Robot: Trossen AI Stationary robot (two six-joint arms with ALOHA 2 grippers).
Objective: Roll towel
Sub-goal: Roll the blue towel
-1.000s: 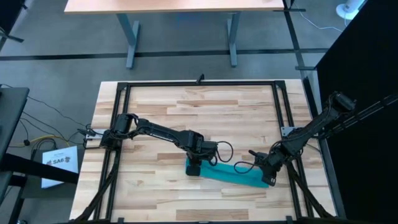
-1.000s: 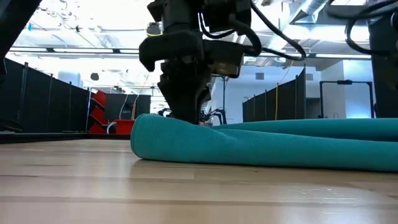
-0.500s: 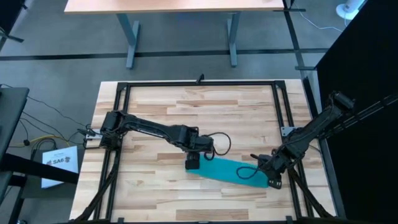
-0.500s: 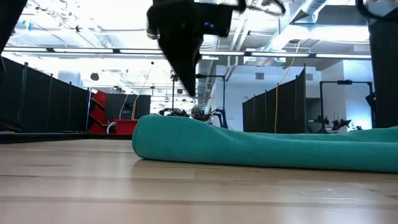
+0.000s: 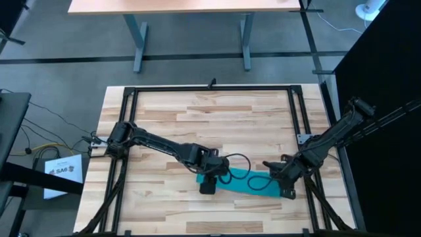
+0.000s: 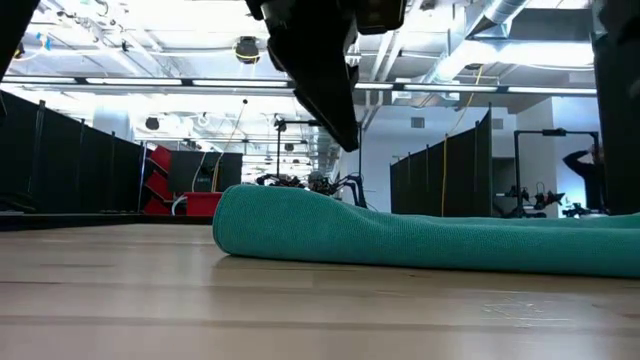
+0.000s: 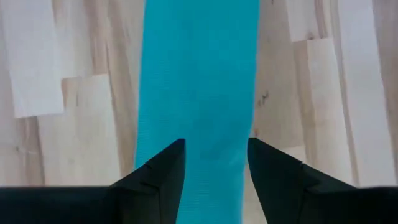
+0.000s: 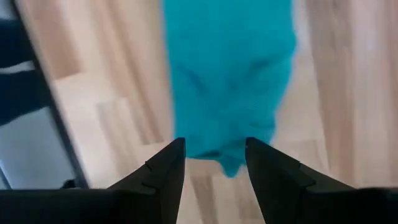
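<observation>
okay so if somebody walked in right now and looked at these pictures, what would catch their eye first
The teal towel, folded into a long strip, lies on the wooden table toward its near right. The left tool hangs open over one end and the right tool open over the other, neither gripping it.

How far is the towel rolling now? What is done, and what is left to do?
Done: the towel lies on the table as a long, narrow folded strip, rounded at its end in the low view. In hand: nothing is gripped. The left gripper and the right gripper each hang over one end of the strip with open fingers. Left: the rolling itself, from one end of the strip.
</observation>
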